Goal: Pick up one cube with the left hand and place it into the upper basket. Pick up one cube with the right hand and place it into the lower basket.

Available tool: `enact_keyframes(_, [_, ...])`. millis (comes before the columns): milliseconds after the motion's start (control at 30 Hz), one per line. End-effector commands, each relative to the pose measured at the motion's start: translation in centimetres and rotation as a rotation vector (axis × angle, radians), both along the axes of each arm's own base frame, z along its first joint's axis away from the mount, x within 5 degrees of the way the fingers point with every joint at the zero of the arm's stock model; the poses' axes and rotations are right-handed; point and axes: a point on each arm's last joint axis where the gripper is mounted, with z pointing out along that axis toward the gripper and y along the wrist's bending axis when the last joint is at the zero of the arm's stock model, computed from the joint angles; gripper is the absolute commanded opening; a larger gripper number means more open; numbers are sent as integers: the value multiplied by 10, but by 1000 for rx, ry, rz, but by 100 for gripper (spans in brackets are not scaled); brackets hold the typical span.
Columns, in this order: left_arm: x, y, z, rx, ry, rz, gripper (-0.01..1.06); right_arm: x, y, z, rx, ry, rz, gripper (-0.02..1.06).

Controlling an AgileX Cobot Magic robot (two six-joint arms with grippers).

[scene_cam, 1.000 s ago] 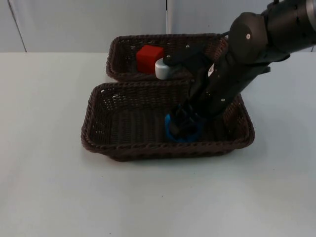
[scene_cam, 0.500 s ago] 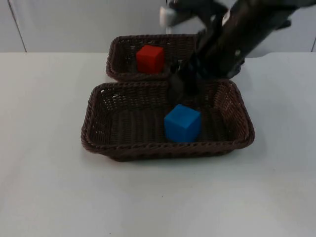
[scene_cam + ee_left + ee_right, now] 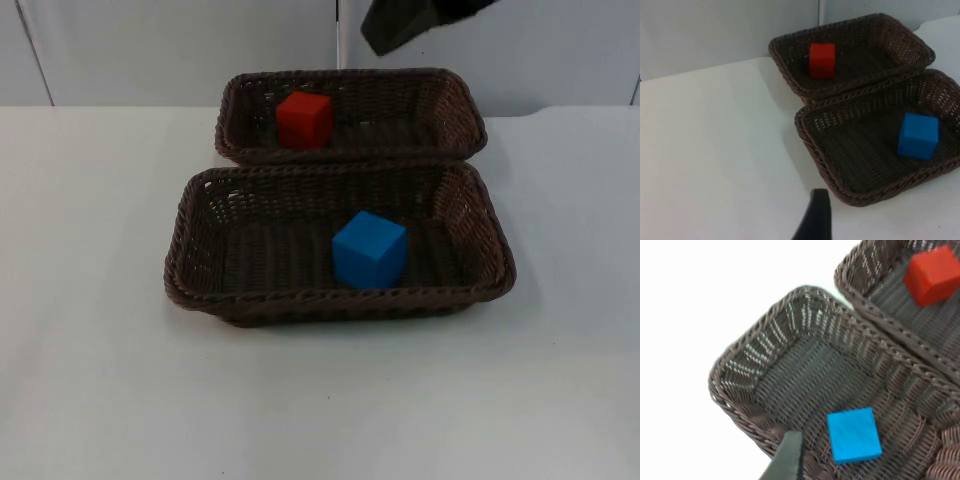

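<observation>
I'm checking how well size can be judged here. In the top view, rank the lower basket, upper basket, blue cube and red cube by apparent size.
1. lower basket
2. upper basket, though it sits farther from the camera, so the gap may be partly perspective
3. blue cube
4. red cube, again farther away, so the cubes' true sizes may match

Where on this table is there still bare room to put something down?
The white table is bare in front of the lower basket and to both sides of the two baskets. Inside the lower basket, the floor left of the blue cube is free; in the upper basket, the part right of the red cube. Between the baskets it is tight: their rims nearly touch.
</observation>
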Motion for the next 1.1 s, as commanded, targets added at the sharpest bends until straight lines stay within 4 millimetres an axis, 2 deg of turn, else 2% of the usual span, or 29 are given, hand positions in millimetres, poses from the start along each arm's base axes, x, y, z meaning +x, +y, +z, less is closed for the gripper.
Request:
enact_keyframes(0, [-1,0,0,-4,-1,-3,73,-8,-2,15,24,-18,2,85])
enact_keyframes(233, [-1,0,0,-4,-1,-3,73,-19,-9,31,52,-35,5,85])
enact_keyframes(400, [-2,0,0,-5,-5,-3,73,-41,-24,37,105,-91,-16,85])
enact_keyframes(467, [-2,0,0,-5,-5,-4,73,-43,-26,37,108,-96,-18,85])
enact_keyframes(567, [-7,1,3,-10,-30,-3,73,-61,-40,34,119,-113,-26,85])
enact_keyframes(733, [-13,3,6,-13,-68,-3,73,-75,-50,32,128,-128,-32,85])
enact_keyframes(1067, [-37,9,8,-3,-95,-16,73,-114,-78,27,165,-186,-47,85])
